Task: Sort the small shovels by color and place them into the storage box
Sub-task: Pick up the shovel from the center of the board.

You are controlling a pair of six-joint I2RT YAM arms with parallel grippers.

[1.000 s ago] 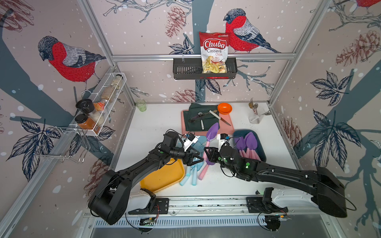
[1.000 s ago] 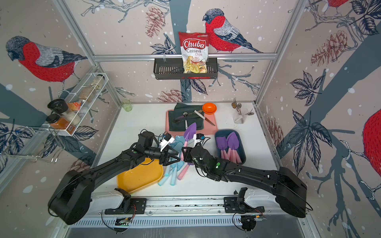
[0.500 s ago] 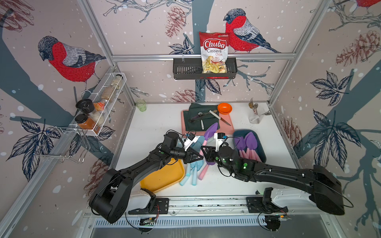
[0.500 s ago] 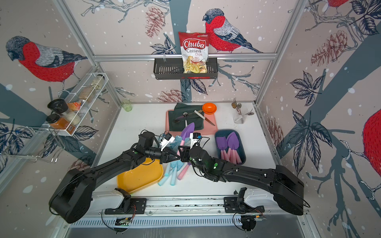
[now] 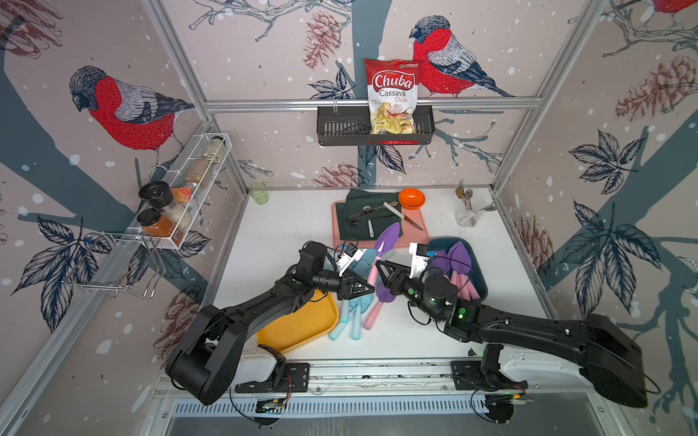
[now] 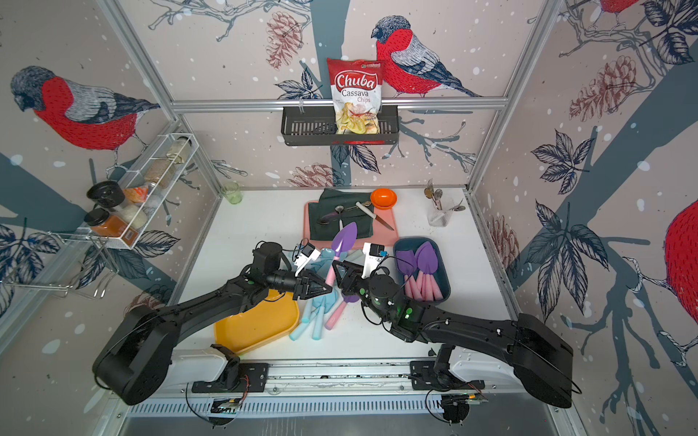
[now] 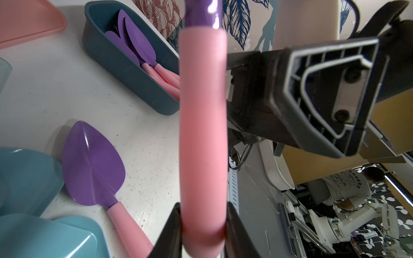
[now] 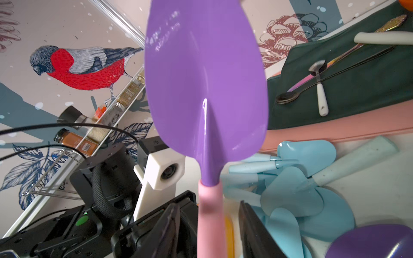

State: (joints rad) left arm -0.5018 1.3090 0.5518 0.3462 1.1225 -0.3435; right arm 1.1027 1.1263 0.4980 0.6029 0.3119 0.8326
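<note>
One purple shovel [image 5: 386, 241] with a pink handle stands almost upright in the air between my two arms, blade up, clear of the table [image 5: 287, 234]. My left pincer [image 7: 202, 207] is clenched on the very end of its handle; in the left wrist view both jaws press on the pink plastic. My right pincer [image 8: 209, 204] is released: its jaws stand on both sides of the handle, higher up, below the blade, with a gap on each side. Just under the shovel lie a second purple shovel [image 5: 384, 295] and a heap of light blue shovels [image 5: 357, 304], beside the yellow tray [image 5: 302, 328]. The dark blue storage box [image 5: 479, 273], with several purple shovels [image 5: 455, 260] already inside, is on my right side, near but apart.

I think the danger is in the grip. I hold a smooth round handle only at its end, and the wide blade is far above, so a quick move can make it turn or slip out and fall into the blue heap. Also my right jaws are very close to the handle; if they pull away not straight, they can knock it. The box also lies beyond my right arm, so a reach across may bring the arms together
</note>
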